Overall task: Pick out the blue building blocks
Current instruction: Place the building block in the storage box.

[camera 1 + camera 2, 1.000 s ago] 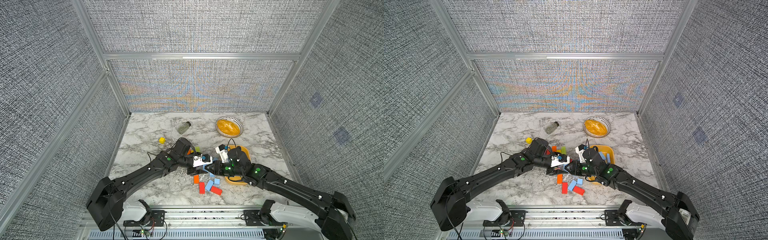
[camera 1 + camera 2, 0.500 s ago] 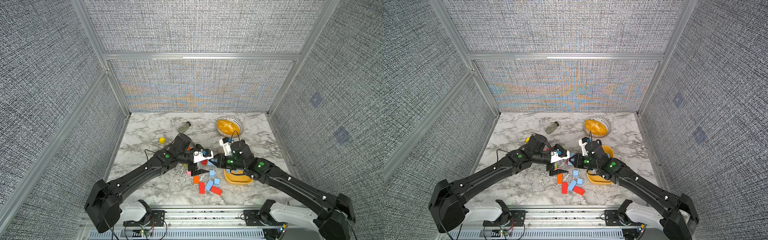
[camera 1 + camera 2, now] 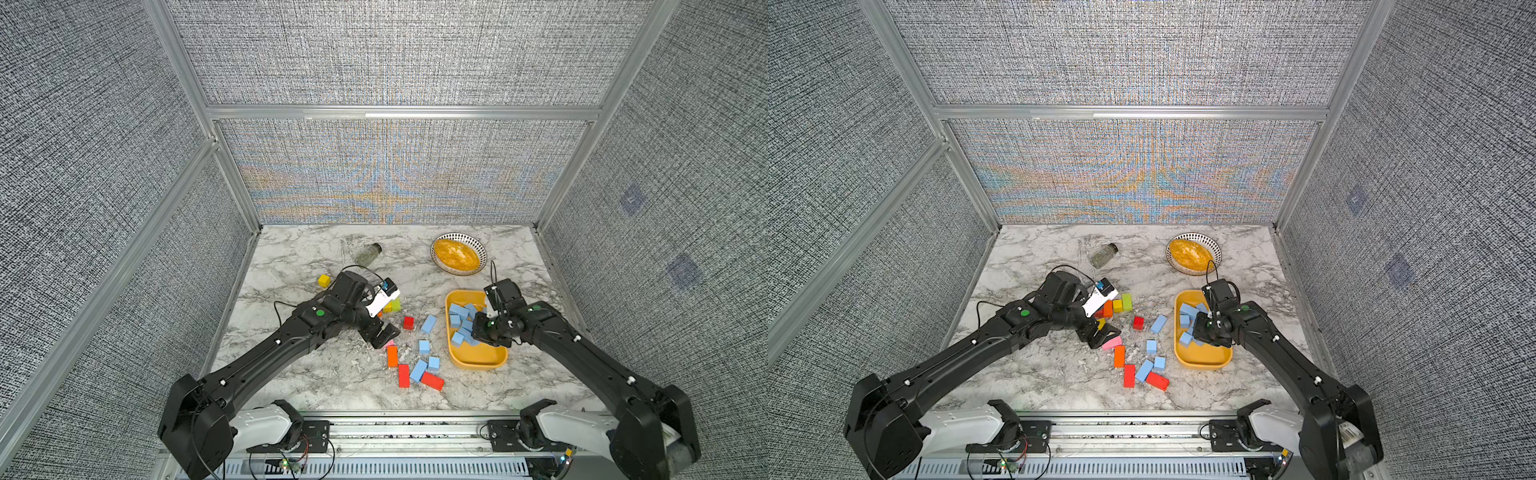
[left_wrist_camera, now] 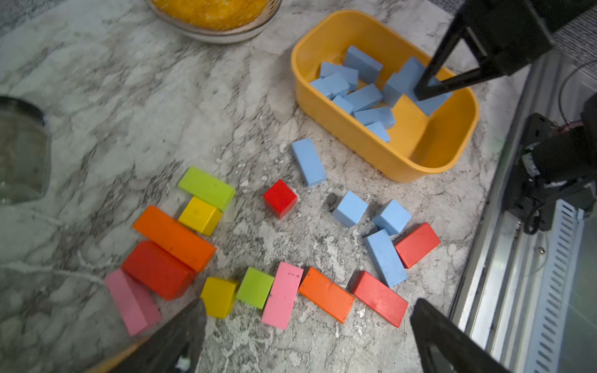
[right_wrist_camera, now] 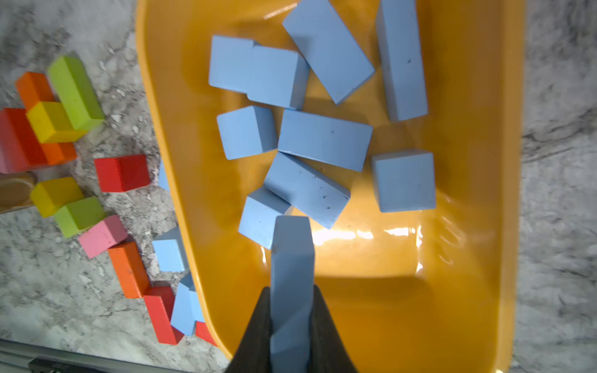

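Note:
Several blue building blocks (image 5: 324, 139) lie piled in a yellow tub (image 3: 478, 365) at the right of the table. My right gripper (image 5: 290, 290) hangs over the tub, shut on a blue bar (image 5: 292, 255) that juts out past its fingertips. Several more blue blocks stay loose on the marble left of the tub: a bar (image 4: 309, 162), two cubes (image 4: 350, 208) and another bar (image 4: 385, 257). My left gripper (image 4: 308, 306) hovers open and empty over a row of coloured blocks; in both top views it (image 3: 380, 332) is left of the loose blue ones.
Red, orange, yellow, green and pink blocks (image 4: 206, 187) lie scattered among and left of the blue ones, with a red cube (image 4: 279, 198) between. A patterned bowl of orange food (image 3: 458, 254) and a glass jar on its side (image 3: 368, 254) are at the back. A lone yellow cube (image 3: 324, 281) sits far left.
The grippers were close together at the block pile. The right one has shut on a blue bar and carried it right, over the tub. The left one has opened wide and drawn back left.

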You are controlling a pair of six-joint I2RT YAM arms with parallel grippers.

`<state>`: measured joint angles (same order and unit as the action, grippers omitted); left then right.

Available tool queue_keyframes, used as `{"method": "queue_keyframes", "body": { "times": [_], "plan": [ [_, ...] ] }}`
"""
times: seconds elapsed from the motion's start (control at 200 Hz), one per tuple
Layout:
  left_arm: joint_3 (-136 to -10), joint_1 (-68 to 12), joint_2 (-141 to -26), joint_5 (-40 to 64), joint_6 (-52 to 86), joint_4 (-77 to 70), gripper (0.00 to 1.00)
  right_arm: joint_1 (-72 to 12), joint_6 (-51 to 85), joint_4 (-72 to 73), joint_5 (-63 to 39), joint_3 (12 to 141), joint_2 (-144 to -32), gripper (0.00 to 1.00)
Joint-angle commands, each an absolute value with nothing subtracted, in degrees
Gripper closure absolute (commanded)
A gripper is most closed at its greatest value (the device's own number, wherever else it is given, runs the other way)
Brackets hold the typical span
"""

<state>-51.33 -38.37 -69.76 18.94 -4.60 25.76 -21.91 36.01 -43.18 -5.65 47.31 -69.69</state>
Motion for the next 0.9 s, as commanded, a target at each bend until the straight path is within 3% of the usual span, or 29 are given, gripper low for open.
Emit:
{"method": "queue_keyframes", "body": {
  "times": [0.0,0.34,0.586,0.646,0.761,0.896],
  "plan": [
    [-48.8,-36.0,-68.4,17.2,1.2,23.9,0.0,-23.6,34.9,-44.1,-7.1,47.2,-71.9,0.88],
    [-47.1,-32.3,-67.4,19.1,2.3,22.6,0.0,-32.2,34.6,-42.6,-7.0,49.4,-78.1,0.83],
    [-47.5,-32.2,-67.8,19.7,2.0,22.6,0.0,-33.0,33.3,-42.5,-7.2,51.1,-80.3,0.76],
    [-47.4,-32.0,-67.9,19.4,2.0,22.6,0.0,-33.0,33.0,-43.6,-7.1,52.0,-80.4,0.71],
    [-47.3,-31.7,-68.2,19.4,2.4,22.3,0.0,-33.2,32.7,-46.7,-5.5,54.6,-80.4,0.53],
    [-47.3,-31.3,-68.0,19.5,2.2,22.9,0.0,-34.0,33.3,-49.7,-3.3,58.7,-79.3,0.5]
  ]
}}
